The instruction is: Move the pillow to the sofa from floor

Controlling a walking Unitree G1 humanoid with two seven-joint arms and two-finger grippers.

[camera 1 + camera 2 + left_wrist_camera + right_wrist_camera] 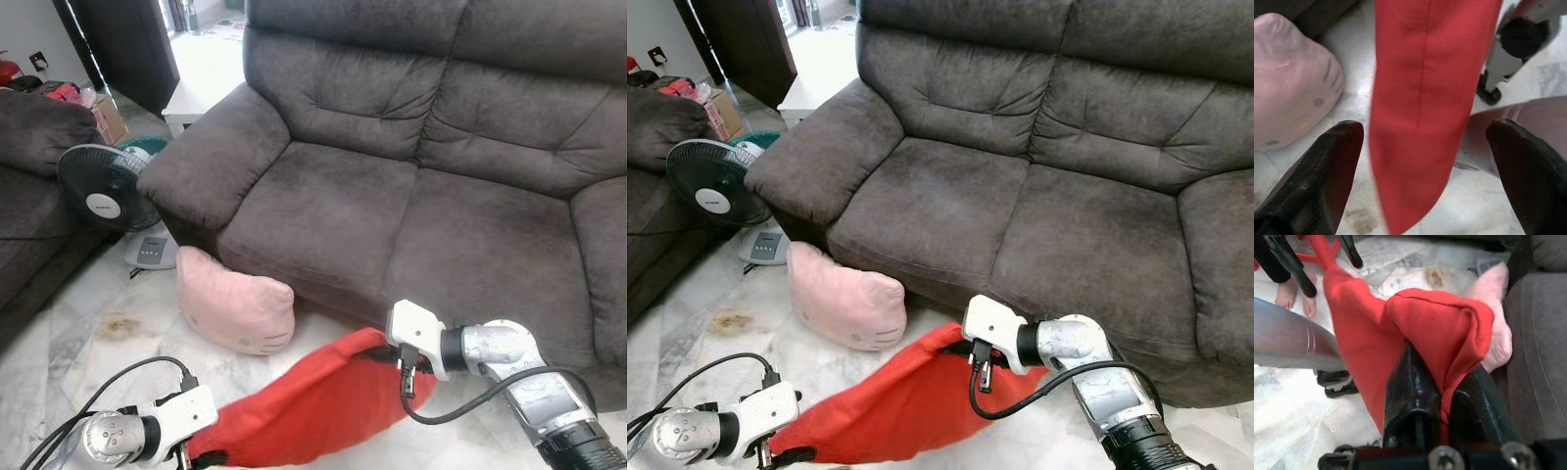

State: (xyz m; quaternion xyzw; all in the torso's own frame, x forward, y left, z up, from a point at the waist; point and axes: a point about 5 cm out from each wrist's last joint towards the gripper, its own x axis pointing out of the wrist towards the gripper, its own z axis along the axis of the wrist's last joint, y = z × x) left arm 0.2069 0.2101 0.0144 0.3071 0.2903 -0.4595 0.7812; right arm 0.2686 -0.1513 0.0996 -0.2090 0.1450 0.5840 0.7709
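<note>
Right pincer grips one end of the red pillow, its two glossy black fingers pinched on a bunched fold of the fabric. From my remote seat I see the pillow as a long, limp, flattened cushion of matte red cloth with a stitched seam along its edge, slung between my two silver arms just above the floor, in front of the sofa and not yet on it. Left pincer stands at the pillow's other end with its black fingers spread wide on either side of the hanging cloth, not touching it.

The sofa is a broad two-seater in dark brown, suede-like fabric, with plump stitched cushions and a rounded armrest. The floor is pale, glossy, marble-patterned tile with one brownish stain.

A second cushion, pink and soft with a cat face, leans against the sofa's base below the armrest, near the red pillow. Beside it stands a black-caged electric fan on a white base. A person's bare feet stand on the tile in the right wrist view.
</note>
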